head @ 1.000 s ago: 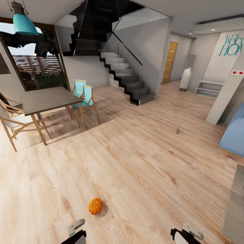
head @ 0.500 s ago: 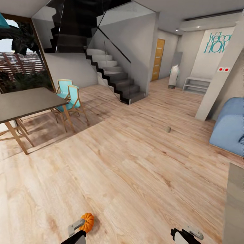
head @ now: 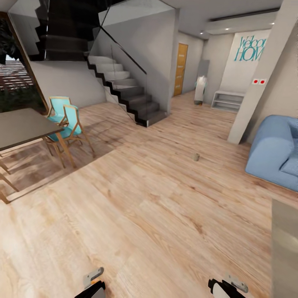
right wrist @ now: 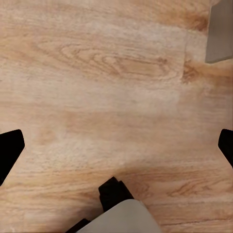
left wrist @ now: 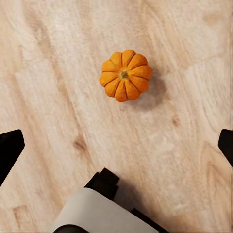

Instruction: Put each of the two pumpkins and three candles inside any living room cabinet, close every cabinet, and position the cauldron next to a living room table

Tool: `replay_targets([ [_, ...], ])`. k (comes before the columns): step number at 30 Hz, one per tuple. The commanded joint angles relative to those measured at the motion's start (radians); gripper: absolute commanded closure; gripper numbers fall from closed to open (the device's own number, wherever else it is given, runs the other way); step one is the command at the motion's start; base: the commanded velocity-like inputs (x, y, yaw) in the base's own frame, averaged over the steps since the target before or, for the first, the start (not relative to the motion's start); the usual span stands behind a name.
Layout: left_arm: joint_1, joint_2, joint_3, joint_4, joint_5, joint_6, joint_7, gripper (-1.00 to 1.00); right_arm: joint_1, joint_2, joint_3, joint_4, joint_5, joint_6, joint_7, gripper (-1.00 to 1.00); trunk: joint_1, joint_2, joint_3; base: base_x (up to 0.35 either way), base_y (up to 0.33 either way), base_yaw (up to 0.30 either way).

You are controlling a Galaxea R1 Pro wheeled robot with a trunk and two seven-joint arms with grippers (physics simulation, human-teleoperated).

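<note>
Camera has swung right since a second ago: the whole head view has slid left, and that is the view turning, not the furniture. Wood floor (head: pixel 157 215) spans the room. Staircase (head: pixel 120 89) now sits left of centre; blue sofa (head: pixel 273 153), earlier a sliver at the right edge, shows its rounded arm and seat. Dining table (head: pixel 22 126) is cut by the left edge, teal chairs (head: pixel 64 120) beside it. Pumpkin (left wrist: pixel 125 74), earlier in open floor ahead, has dropped out at the bottom of the head view; the left wrist view has it upright on the boards, stem up, apart from the fingers. Candle (head: pixel 196 157) stands on the floor mid-room, short of the sofa. Left gripper (left wrist: pixel 116 150) spread wide, nothing held. Right gripper (right wrist: pixel 116 150) likewise wide over bare boards.
</note>
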Motion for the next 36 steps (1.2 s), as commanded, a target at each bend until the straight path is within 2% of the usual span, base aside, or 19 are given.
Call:
replay_targets([
  [1, 0.000, 0.000, 0.000, 0.000, 0.000, 0.000, 0.000, -1.00, 0.000, 0.000, 0.000, 0.000, 0.000, 0.000, 0.000, -1.00, 0.000, 0.000, 0.000, 0.324, -0.001, -0.038],
  [11, 0.000, 0.000, 0.000, 0.000, 0.000, 0.000, 0.000, -1.00, 0.000, 0.000, 0.000, 0.000, 0.001, 0.000, 0.000, -1.00, 0.000, 0.000, -0.001, 0.322, -0.035, -0.006],
  [15, 0.000, -0.001, 0.000, 0.000, 0.000, 0.002, 0.000, -1.00, 0.000, 0.000, 0.000, 0.000, 0.001, 0.000, 0.000, -1.00, 0.000, 0.000, -0.001, 0.233, -0.224, 0.000],
  [23, 0.000, -0.002, 0.000, 0.000, -0.001, 0.002, 0.000, -1.00, 0.000, 0.000, 0.000, 0.000, 0.000, 0.000, 0.000, -1.00, 0.000, 0.000, -0.001, 0.039, -0.295, 0.000],
  [36, 0.000, -0.002, 0.000, 0.000, -0.003, 0.000, 0.000, -1.00, 0.000, 0.000, 0.001, 0.000, 0.000, 0.000, 0.000, -1.00, 0.000, 0.000, -0.001, 0.291, -0.015, 0.000],
])
